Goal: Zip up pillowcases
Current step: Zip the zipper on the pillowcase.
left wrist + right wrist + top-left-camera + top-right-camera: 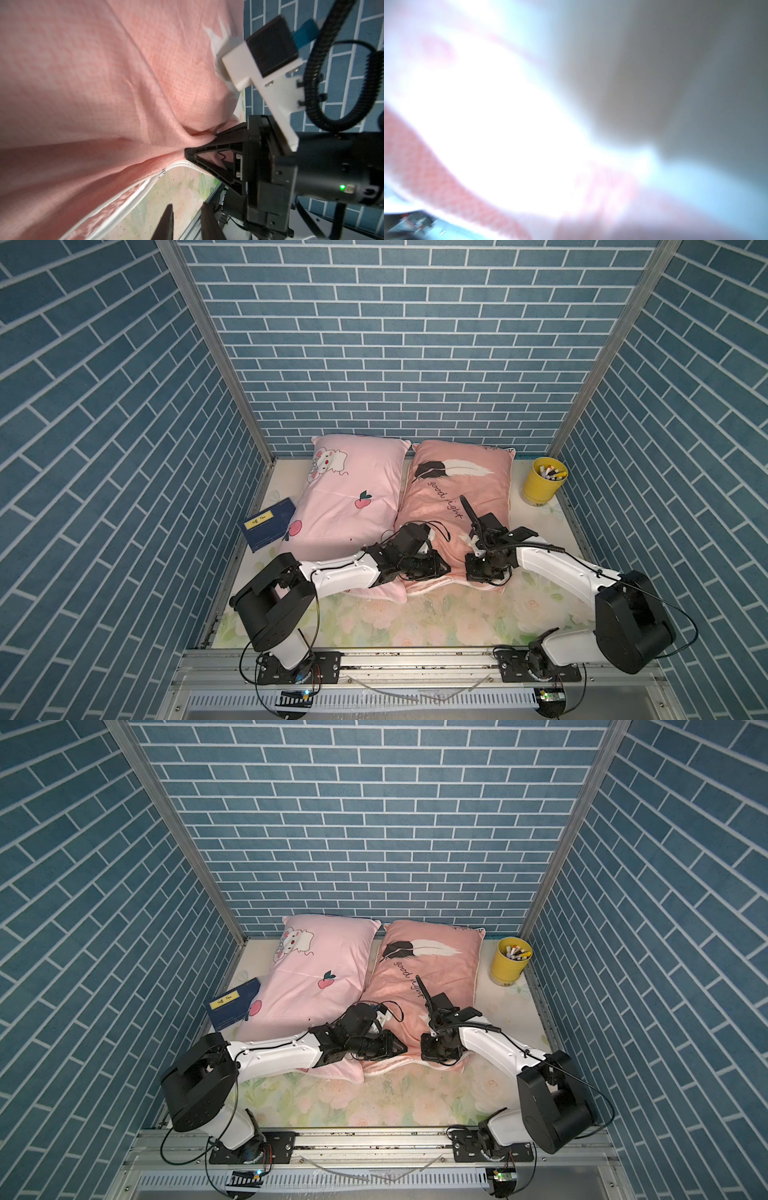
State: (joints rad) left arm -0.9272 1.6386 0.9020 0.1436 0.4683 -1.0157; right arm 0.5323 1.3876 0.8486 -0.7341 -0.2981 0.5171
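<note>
Two stuffed pillowcases lie side by side in both top views: a light pink one (pixel 345 506) (pixel 311 986) with a bunny and peaches, and a salmon one (pixel 457 497) (pixel 436 973) with a feather and "good night". Both grippers are at the salmon case's near edge. In the left wrist view, my right gripper (pixel 187 152) (pixel 471 572) is shut, pinching salmon fabric (pixel 124 83) beside the white zipper tape (pixel 135 193). A small metal slider (pixel 163 172) sits on that tape. My left gripper (pixel 188 209) (pixel 444 568) hovers partly open by that edge of the case, holding nothing. The right wrist view is a washed-out blur.
A dark blue book (pixel 268 529) lies left of the light pink case. A yellow cup (pixel 543 481) of pens stands at the back right. A floral mat (pixel 415 618) covers the surface, with a metal rail (pixel 415 659) along the front and brick-pattern walls around.
</note>
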